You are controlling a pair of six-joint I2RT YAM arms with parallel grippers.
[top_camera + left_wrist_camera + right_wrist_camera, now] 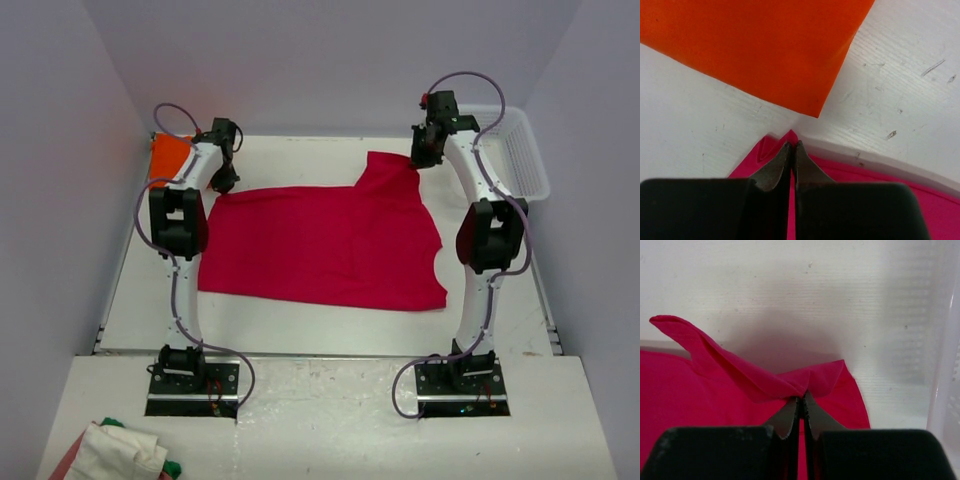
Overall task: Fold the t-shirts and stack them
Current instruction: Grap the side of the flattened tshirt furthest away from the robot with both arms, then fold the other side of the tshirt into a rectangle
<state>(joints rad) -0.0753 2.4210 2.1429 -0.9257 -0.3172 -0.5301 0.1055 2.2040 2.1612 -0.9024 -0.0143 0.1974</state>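
The crimson t-shirt (320, 245) is spread mid-frame on the table (300, 325), its long axis laid left to right, one peak drawn toward the upper right; plain, soft, lightly creased cloth is seen; the orange t-shirt (168, 155) lies flat and sharp-cornered at upper left; the crimson cloth's far corners are pinched by the closed left gripper (222, 180) and right gripper (425, 158).

Bright even light, soft shadows (overhead view slightly grainy)
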